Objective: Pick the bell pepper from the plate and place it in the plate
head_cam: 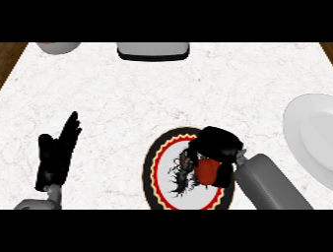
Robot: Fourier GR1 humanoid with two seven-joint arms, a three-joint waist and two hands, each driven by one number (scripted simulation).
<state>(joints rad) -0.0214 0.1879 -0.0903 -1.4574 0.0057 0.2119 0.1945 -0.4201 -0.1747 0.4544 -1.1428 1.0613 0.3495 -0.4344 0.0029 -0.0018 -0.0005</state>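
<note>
Red bell pepper [207, 172] over patterned plate [158, 162] (black rim, red-yellow ring, white centre), right side of it. Right robot hand [219, 145] curled round pepper, hiding its top; can't tell if pepper touches plate. Plain white plate [322, 142] well apart at right edge of tabletop [198, 88], partly cut off. Left robot hand [56, 155] at lower left, fingers straight, holding nothing. Grey-white boxy object [153, 50] and bowl-like object [57, 47] at far edge.

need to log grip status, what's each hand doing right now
Left hand: open, fingers straight, holding nothing.
Right hand: shut on the red bell pepper, over the black-rimmed patterned plate.
</note>
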